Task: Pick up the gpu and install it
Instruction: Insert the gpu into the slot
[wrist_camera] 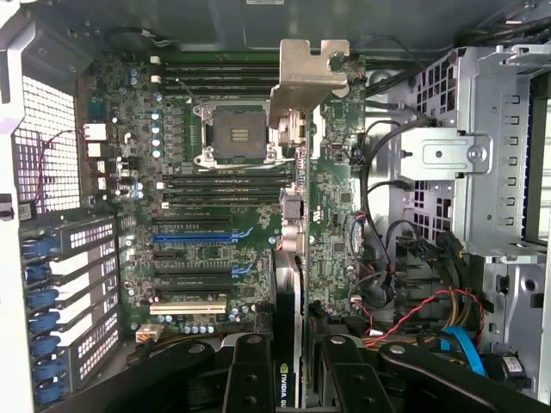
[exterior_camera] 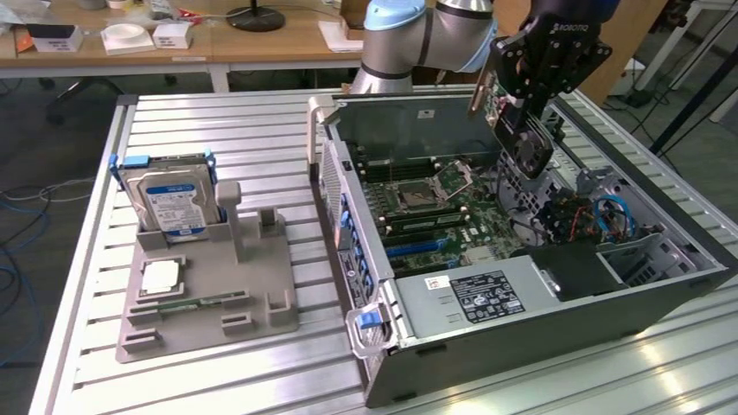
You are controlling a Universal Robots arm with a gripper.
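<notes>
While the gripper (exterior_camera: 516,111), marked ROBOTIQ, clamps the gpu (exterior_camera: 524,147) between its fingers (wrist_camera: 250,370), the card hangs tilted over the motherboard (exterior_camera: 444,212) inside the open computer case (exterior_camera: 346,216); a green logo label sits on the card's near edge, its lettering cut off; the hard drive (exterior_camera: 173,203) stands at the exterior view's left, its blue-white label unreadable.

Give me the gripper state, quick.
Gripper: shut on the gpu, above the open case.
</notes>
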